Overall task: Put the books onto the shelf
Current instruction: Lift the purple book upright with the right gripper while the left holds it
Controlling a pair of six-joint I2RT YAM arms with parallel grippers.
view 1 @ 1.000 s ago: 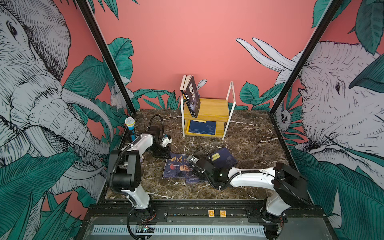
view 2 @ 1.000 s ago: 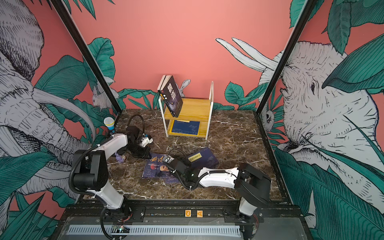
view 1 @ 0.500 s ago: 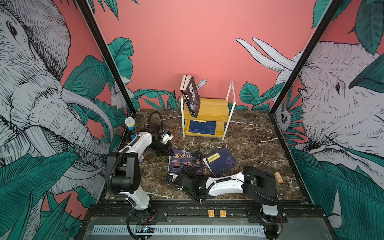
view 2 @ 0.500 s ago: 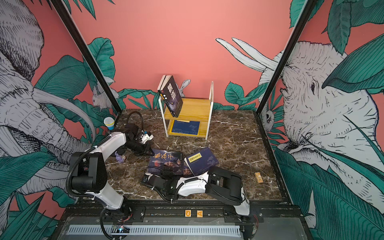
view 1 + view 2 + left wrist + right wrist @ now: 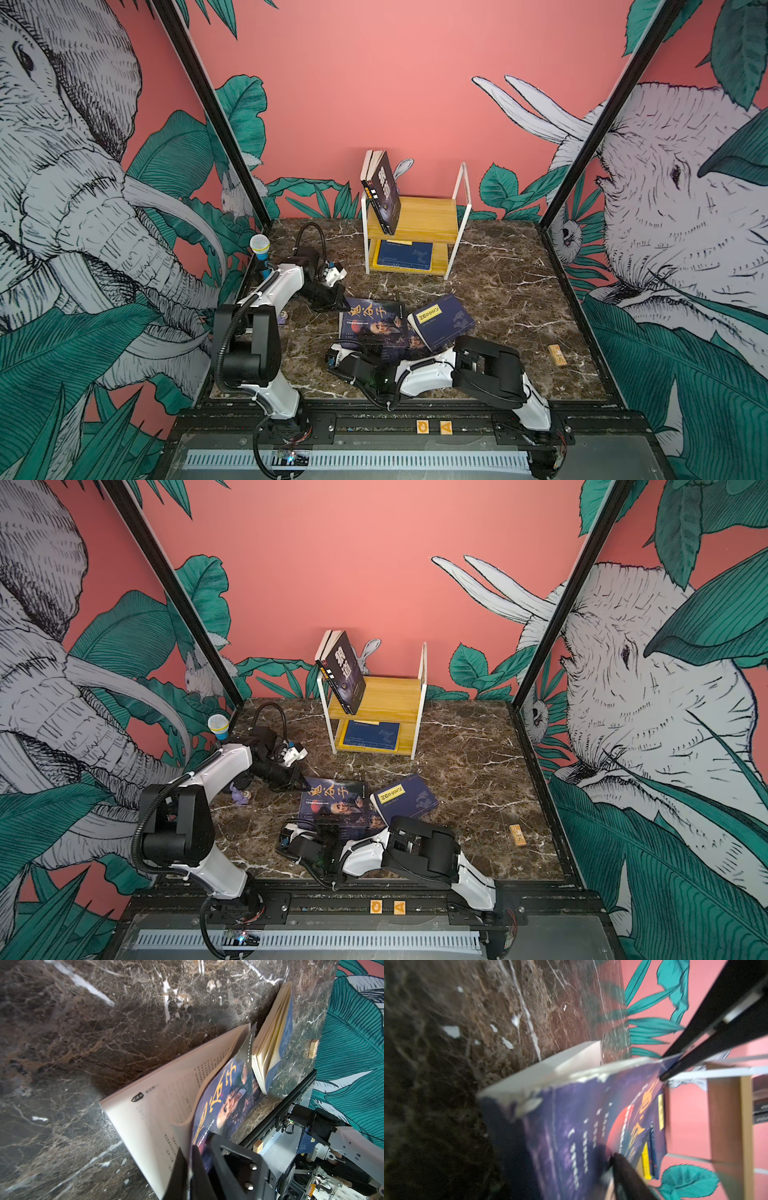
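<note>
Top views: swings R gripper (image 5: 372, 348) round from right side to near edge of old-man portrait book (image 5: 374, 322); open or shut, can't tell. Clamps L gripper (image 5: 190, 1148) shut on its lifted cover. Lies on tabletop (image 5: 498, 282), well short of shelf (image 5: 419, 214); prob. sets up two-arm lift.

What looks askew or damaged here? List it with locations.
The portrait book on the marble table lies splayed open: the left gripper is shut on its front cover, which bows up off the pages. On top of the shelf the black book leans steeply rather than standing upright.
</note>
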